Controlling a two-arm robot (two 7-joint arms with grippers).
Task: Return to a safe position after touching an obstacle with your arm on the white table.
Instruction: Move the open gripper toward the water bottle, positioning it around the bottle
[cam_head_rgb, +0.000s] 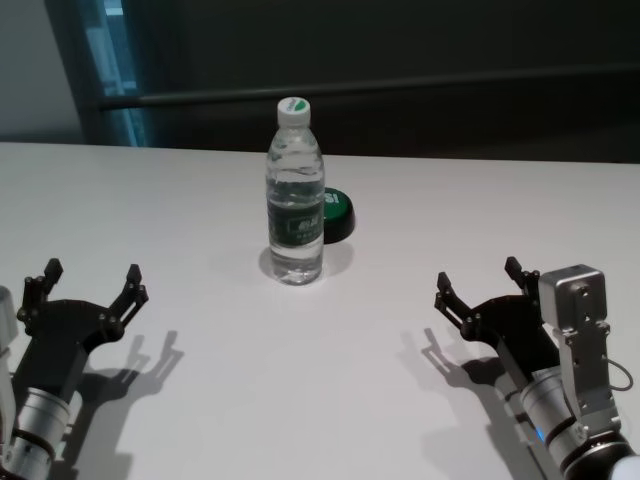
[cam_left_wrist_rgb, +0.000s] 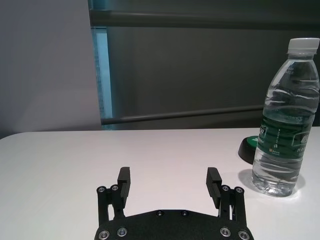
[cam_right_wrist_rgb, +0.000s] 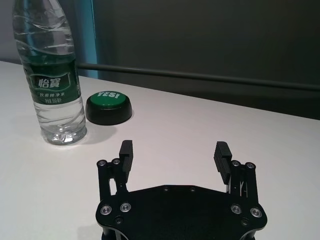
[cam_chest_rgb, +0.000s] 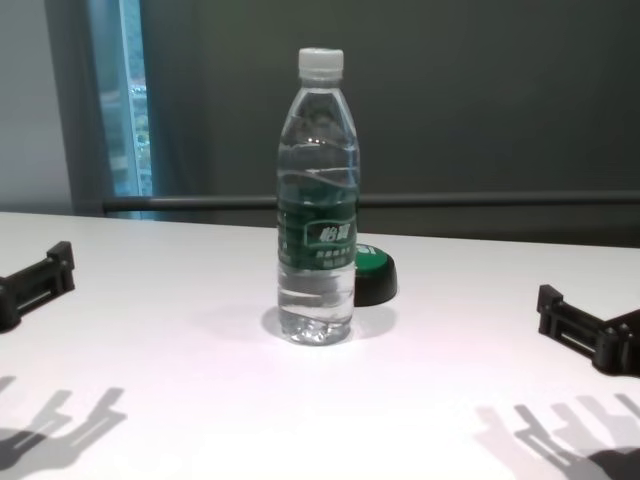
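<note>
Two claws, left claw (cam_head_rgb: 88, 285) and right claw (cam_head_rgb: 482, 285), hover wide open and empty over the white desk (cam_head_rgb: 200, 200). Any careless swing inward could topple the upright water bottle (cam_head_rgb: 295, 195) standing between them.

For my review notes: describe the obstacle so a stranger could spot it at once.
On the white table, midway between the open left gripper and open right gripper, stands a clear water bottle. Unlike the low green button behind it, it is tall, white-capped and green-labelled.

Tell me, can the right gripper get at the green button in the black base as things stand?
Probably yes: the right gripper, open, faces the green button in its black base across bare white table.
</note>
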